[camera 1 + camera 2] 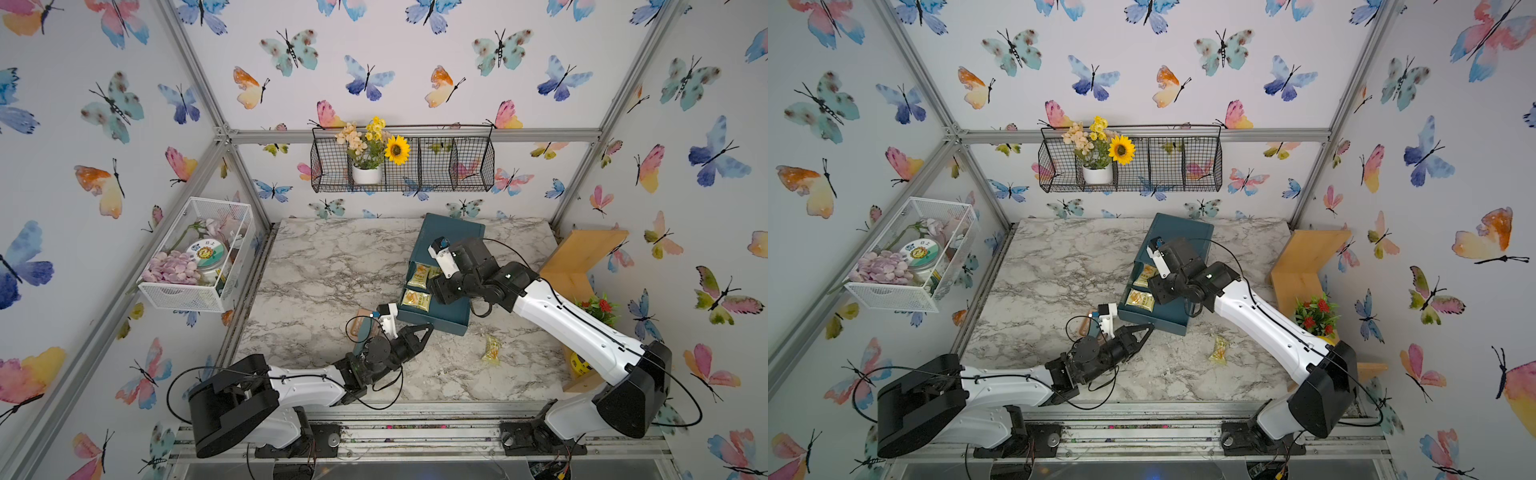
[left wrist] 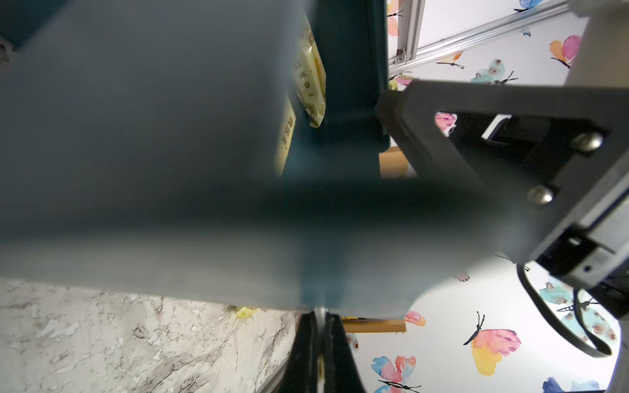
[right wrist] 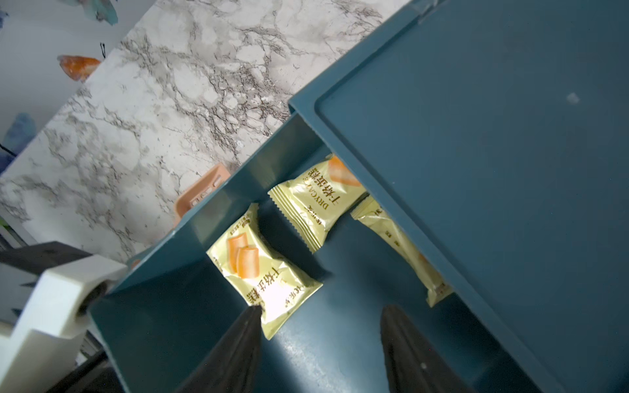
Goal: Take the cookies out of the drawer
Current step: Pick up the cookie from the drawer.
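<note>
Parted, my right gripper (image 3: 323, 343) hangs over three yellow cookie packets (image 3: 263, 268) in the drawer (image 3: 357, 289); a fourth packet (image 1: 491, 349) lies on the table (image 1: 316, 270); my left gripper (image 1: 429, 329) is closed.

The marble-patterned table (image 1: 324, 266) is carrying a teal drawer unit (image 1: 451, 230), which is standing right of centre towards the back. Its drawer (image 1: 451, 325) is sticking out towards the near edge. A peach dustpan (image 3: 200, 192) is lying on the marble just beside the drawer's left side, half hidden in both top views. One pale yellow cookie packet (image 1: 491, 350) is lying alone on bare marble, near the drawer's front but apart from it. A wooden stand (image 1: 582, 253) is sitting at the table's right edge.
</note>
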`<action>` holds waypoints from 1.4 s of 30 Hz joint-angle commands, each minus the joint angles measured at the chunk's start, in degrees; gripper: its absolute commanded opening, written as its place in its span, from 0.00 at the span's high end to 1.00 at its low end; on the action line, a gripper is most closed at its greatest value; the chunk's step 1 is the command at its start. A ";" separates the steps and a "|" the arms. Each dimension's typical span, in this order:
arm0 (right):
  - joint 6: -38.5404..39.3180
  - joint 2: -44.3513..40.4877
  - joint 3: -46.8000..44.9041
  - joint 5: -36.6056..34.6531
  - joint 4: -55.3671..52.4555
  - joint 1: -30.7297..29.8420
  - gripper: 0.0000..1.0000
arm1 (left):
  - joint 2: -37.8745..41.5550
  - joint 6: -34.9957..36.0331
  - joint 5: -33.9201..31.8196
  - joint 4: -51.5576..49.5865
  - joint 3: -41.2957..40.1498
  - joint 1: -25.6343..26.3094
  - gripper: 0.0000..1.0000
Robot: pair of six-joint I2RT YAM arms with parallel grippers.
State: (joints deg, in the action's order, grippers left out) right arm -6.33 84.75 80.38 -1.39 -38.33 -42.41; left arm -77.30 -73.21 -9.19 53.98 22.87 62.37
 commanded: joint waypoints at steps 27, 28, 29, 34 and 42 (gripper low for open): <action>41.41 11.83 12.70 12.86 -10.46 1.85 0.33 | 5.39 1.33 -3.15 -12.73 4.32 -1.46 1.00; 41.76 11.84 12.70 13.51 -10.30 1.97 0.33 | 5.54 0.33 -3.33 -11.69 3.87 -1.68 1.00; 42.08 11.76 12.75 14.30 -10.21 2.06 0.33 | 5.66 -0.64 -3.61 -11.06 3.55 -1.78 1.00; 42.45 12.22 12.15 17.46 -9.82 2.25 0.31 | 6.67 -4.06 -3.83 -12.86 4.15 -2.31 1.00; 42.16 15.53 13.22 18.00 -8.12 2.24 0.29 | 5.35 -8.06 -3.47 -12.19 3.75 -2.36 1.00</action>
State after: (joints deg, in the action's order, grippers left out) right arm 35.48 98.76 92.05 14.37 -46.22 -40.32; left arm -72.01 -79.50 -10.76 41.50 26.46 60.42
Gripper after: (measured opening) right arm 0.708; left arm 0.063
